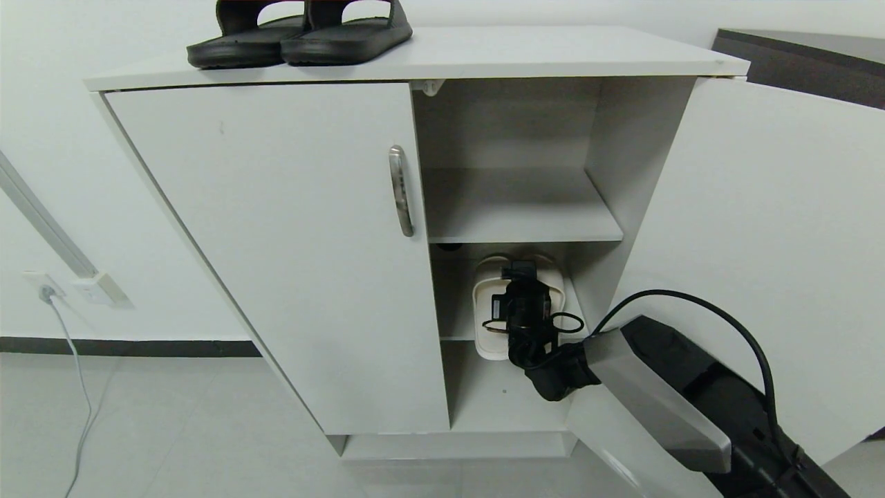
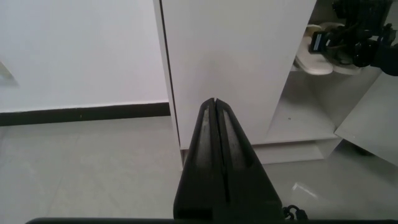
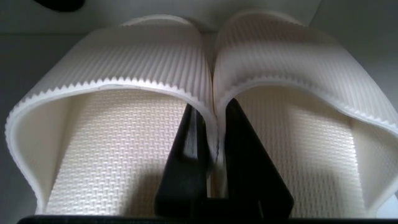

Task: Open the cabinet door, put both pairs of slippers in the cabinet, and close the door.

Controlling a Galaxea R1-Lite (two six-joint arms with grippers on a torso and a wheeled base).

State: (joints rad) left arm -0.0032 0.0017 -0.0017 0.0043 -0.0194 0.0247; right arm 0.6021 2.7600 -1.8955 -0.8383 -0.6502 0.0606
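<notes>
— White slippers: where do you have them?

— You have them in the middle compartment of the cabinet, under the upper shelf. The toes point inward and the heels poke a little past the front edge of the shelf below them. Your right tool is narrow, pinching the two inner side walls together, which is why both shoes ride as one pair.

— Are they set down?

— You can't tell from here whether the soles rest fully on that shelf. The right wrist view has the fingers clamped on either side of the seam between the two shoes.

— And the other pair?

— Black slippers sit side by side on the cabinet top, above the closed left door and well apart from the white ones. I'd judge they go in next, so you're about halfway through the loading.

— Left arm?

— Your left tool is pressed closed with nothing in it. It sits low in front of that closed door, near the floor, parked out of the way, I'd say.

— The door?

— The right door is swung wide, which gives your right arm its way in. Before you let go, I'd push the pair a bit deeper, because heels over the edge could foul that door when you shut it.
</notes>
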